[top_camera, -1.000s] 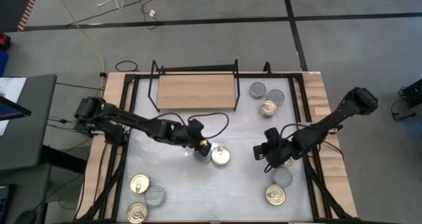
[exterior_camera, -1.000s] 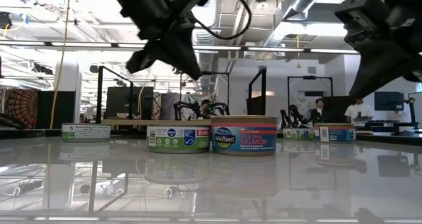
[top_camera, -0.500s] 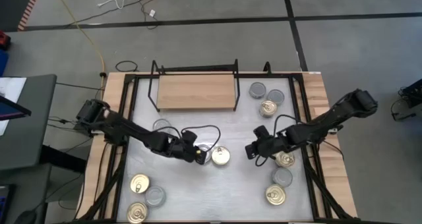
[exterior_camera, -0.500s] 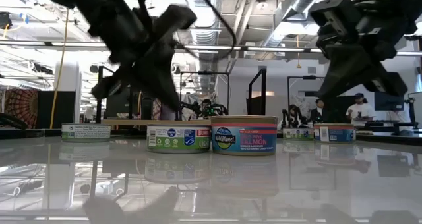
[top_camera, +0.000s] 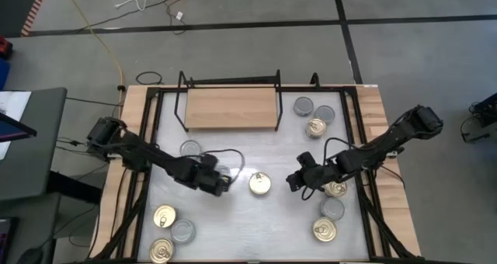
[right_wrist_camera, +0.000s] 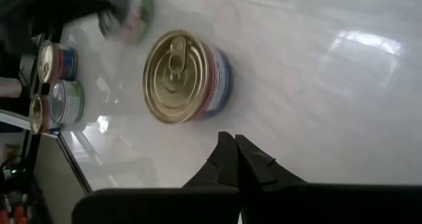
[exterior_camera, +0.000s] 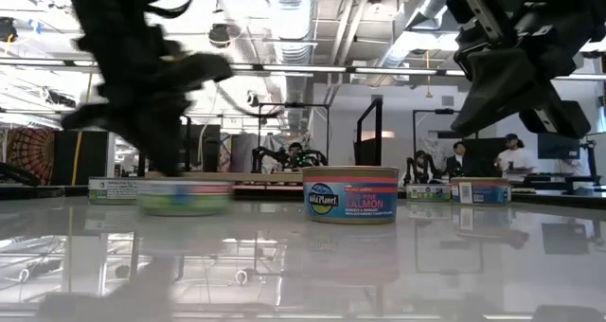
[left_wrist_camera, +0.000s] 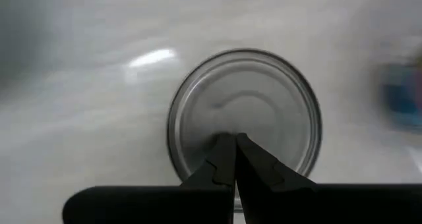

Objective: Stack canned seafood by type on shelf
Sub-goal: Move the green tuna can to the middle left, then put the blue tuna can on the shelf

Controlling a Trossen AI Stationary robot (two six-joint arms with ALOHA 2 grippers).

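Left gripper [left_wrist_camera: 231,145], fingers pressed together and empty, rests on a silver tin [left_wrist_camera: 245,115] mid-table. Right gripper [right_wrist_camera: 232,148], also closed, hovers near a gold tin [right_wrist_camera: 181,76]. Tins look rigid, slippery; grip the sides

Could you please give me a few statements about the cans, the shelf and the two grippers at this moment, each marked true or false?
1. The shelf holds no cans. True.
2. The left gripper is open wide. False: its fingers are shut, over a grey-topped can.
3. The gold-topped can at mid-table stands between the two grippers. True.
4. The right gripper is holding that gold-topped can. False: it is shut and empty, apart from the can.
5. Three cans sit right of the shelf. True.
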